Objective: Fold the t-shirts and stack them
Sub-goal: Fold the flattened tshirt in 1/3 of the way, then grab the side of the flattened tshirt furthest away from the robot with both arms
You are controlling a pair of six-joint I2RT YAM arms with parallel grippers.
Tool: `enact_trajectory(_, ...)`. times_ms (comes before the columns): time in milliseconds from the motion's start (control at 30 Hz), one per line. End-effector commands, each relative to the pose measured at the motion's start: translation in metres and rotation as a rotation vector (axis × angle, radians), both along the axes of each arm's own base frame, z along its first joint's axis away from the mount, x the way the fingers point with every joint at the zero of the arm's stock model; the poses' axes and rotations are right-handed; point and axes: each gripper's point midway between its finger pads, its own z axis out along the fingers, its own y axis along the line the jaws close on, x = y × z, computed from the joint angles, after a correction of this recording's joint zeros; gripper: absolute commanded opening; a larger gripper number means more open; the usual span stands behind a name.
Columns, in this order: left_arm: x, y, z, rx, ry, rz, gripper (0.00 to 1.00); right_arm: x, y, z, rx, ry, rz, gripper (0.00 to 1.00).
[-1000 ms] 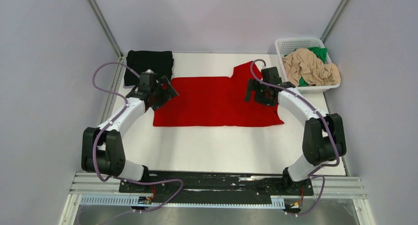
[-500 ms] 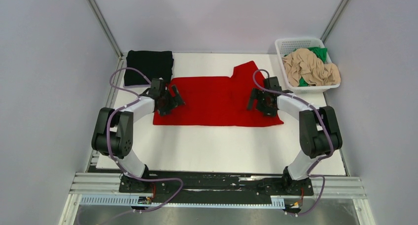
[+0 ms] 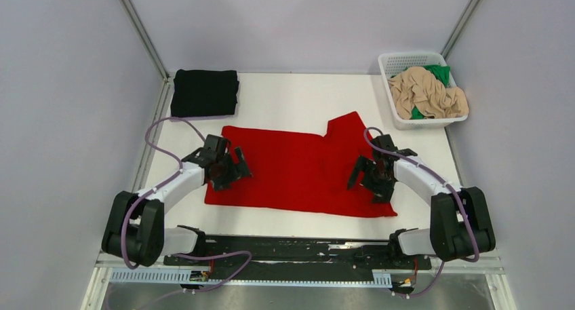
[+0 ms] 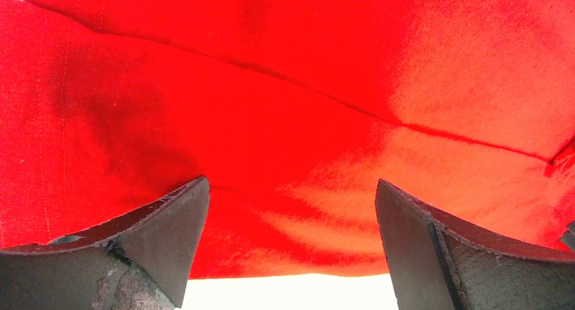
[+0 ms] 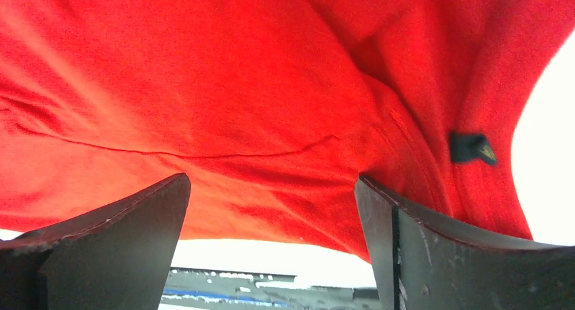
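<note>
The bright red t-shirt (image 3: 298, 171) lies spread flat on the white table, one sleeve sticking out at its far right. My left gripper (image 3: 234, 173) is open, low over the shirt's left edge. My right gripper (image 3: 366, 180) is open, low over its right part. In the left wrist view (image 4: 291, 184) and the right wrist view (image 5: 271, 181) the fingers stand wide apart with red cloth (image 4: 285, 86) (image 5: 237, 72) and white table past them and nothing held. The black t-shirt (image 3: 204, 93) lies folded at the back left. The beige t-shirt (image 3: 427, 96) and the green t-shirt (image 3: 439, 72) are crumpled in the basket.
The white lattice basket (image 3: 407, 55) stands at the back right corner. Grey walls and slanted metal posts enclose the table. The arms' base rail (image 3: 298, 249) runs along the near edge, just below the red shirt's front hem.
The red shirt has slid toward the near edge of the table, and both grippers have moved nearer along with it. The black shirt and the basket have not moved.
</note>
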Motion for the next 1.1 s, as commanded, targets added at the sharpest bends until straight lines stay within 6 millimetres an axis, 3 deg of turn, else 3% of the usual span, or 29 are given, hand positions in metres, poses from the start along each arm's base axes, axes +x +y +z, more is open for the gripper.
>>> enact_trajectory(0, -0.054, 0.009, -0.016, 0.018, 0.150, 0.018, 1.00, -0.039, -0.007, 0.005, -0.025, 0.143, -0.104, 1.00)
enact_trajectory(100, -0.058, 0.010, -0.012, 0.019, 0.147, 0.021, 1.00, -0.039, -0.015, 0.007, -0.072, 0.128, -0.131, 1.00)
enact_trajectory(200, -0.045, 0.005, 0.004, -0.011, 0.081, 0.010, 1.00, -0.029, -0.019, 0.011, -0.086, 0.068, -0.111, 1.00)
enact_trajectory(367, -0.001, 0.008, 0.044, 0.036, -0.085, 0.022, 1.00, 0.002, -0.018, 0.028, -0.079, -0.095, -0.094, 1.00)
enact_trajectory(467, 0.029, 0.021, 0.063, 0.106, -0.161, 0.069, 1.00, 0.031, -0.025, 0.050, -0.121, -0.209, -0.104, 1.00)
enact_trajectory(600, 0.072, 0.045, 0.082, 0.141, -0.221, 0.130, 1.00, 0.067, -0.011, 0.081, -0.068, -0.366, -0.033, 1.00)
enact_trajectory(733, 0.114, 0.074, 0.081, 0.209, -0.225, 0.194, 1.00, 0.089, -0.007, 0.090, -0.066, -0.443, 0.004, 1.00)
enact_trajectory(833, 0.148, 0.085, 0.073, 0.245, -0.200, 0.199, 0.97, 0.099, -0.005, 0.091, -0.067, -0.461, 0.010, 1.00)
enact_trajectory(867, 0.161, 0.088, 0.079, 0.252, -0.211, 0.201, 0.94, 0.101, -0.005, 0.090, -0.067, -0.462, 0.013, 1.00)
enact_trajectory(900, 0.167, 0.090, 0.065, 0.271, -0.175, 0.200, 0.93, 0.103, -0.005, 0.088, -0.069, -0.458, 0.014, 1.00)
enact_trajectory(933, 0.178, 0.092, 0.072, 0.281, -0.185, 0.203, 0.92, 0.103, -0.006, 0.086, -0.079, -0.453, 0.012, 1.00)
enact_trajectory(967, 0.181, 0.096, 0.056, 0.311, -0.144, 0.204, 0.91, 0.105, -0.008, 0.084, -0.091, -0.451, 0.009, 1.00)
enact_trajectory(1000, 0.190, 0.099, 0.061, 0.328, -0.150, 0.203, 0.90, 0.106, -0.010, 0.083, -0.102, -0.448, 0.007, 1.00)
enact_trajectory(1033, 0.193, 0.105, 0.047, 0.370, -0.110, 0.210, 0.89, 0.106, -0.012, 0.081, -0.115, -0.446, 0.006, 1.00)
enact_trajectory(1067, 0.197, 0.108, 0.050, 0.394, -0.094, 0.209, 0.88, 0.107, -0.013, 0.080, -0.126, -0.445, 0.006, 1.00)
